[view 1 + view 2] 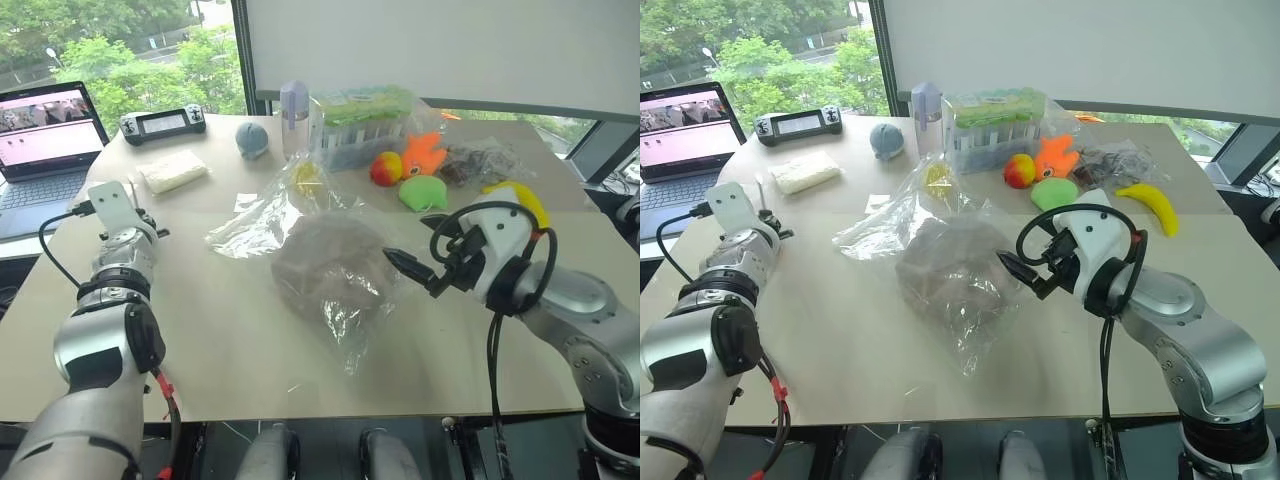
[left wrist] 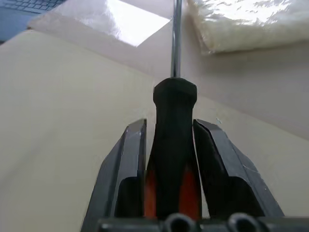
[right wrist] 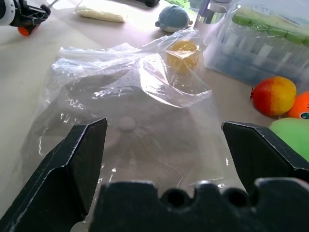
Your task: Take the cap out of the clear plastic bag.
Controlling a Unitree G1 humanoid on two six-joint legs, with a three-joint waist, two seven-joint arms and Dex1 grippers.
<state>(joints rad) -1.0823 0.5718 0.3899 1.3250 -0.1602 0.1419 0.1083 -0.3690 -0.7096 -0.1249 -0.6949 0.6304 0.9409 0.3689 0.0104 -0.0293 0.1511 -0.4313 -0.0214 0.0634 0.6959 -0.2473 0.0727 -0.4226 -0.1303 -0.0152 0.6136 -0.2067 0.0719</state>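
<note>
Right gripper [image 1: 408, 268], fingers wide apart, faces the nearby taupe fabric cap [image 1: 325, 262] inside the wrinkled clear plastic bag [image 1: 262, 218]; left gripper [image 2: 170, 145] flanks a black-handled screwdriver [image 2: 174, 140], slightly apart

Both eye views look down from the head over the worktop [image 1: 250, 370], sharing nearly the whole scene. The left wrist view skims the worktop closely; the right wrist view faces the clear plastic bag [image 3: 140, 121] from near
</note>
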